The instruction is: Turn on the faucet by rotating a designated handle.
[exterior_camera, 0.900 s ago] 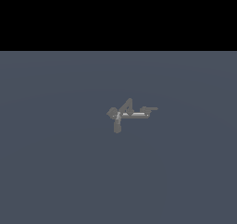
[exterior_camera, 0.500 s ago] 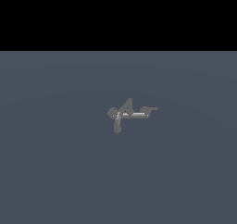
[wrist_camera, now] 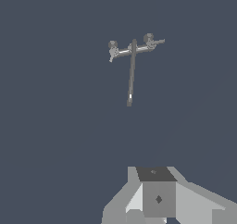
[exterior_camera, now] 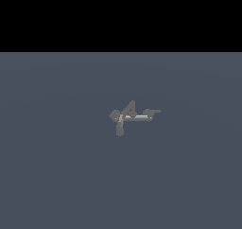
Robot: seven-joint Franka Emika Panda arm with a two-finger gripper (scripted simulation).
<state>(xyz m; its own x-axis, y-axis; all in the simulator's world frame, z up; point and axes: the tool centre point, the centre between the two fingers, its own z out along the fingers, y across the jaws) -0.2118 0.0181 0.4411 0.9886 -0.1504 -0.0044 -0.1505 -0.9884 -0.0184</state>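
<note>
**Arm Hanging Well Back as Faucet Waits Untouched**

I am looking across a bare grey-blue floor (exterior_camera: 56,176) at the faucet (exterior_camera: 133,116), a small grey-brown cluster of stubby bars sitting alone near the middle of the exterior view. A pale silvery tube (exterior_camera: 139,117) is running across it, and at the end toward the exterior view's right the handle (exterior_camera: 153,111) is sticking out as a thin, flat lever on a small hub. My arm is not showing in that view at all.

From the wrist, I am seeing the same fixture well apart from my gripper (wrist_camera: 159,204), with a long bar (wrist_camera: 132,72) reaching toward me from the tube. Only the blocky body of my pincer is in frame; the fingertips are cut off, so I cannot tell whether they are apart or together, though nothing appears to be held.

I am judging the faucet to be rigid metal and fixed in place, with only the lever free to swing about its hub. The lever looks thin and probably slick, so I would be taking it near its outer tip, across the flat faces, for leverage.
</note>
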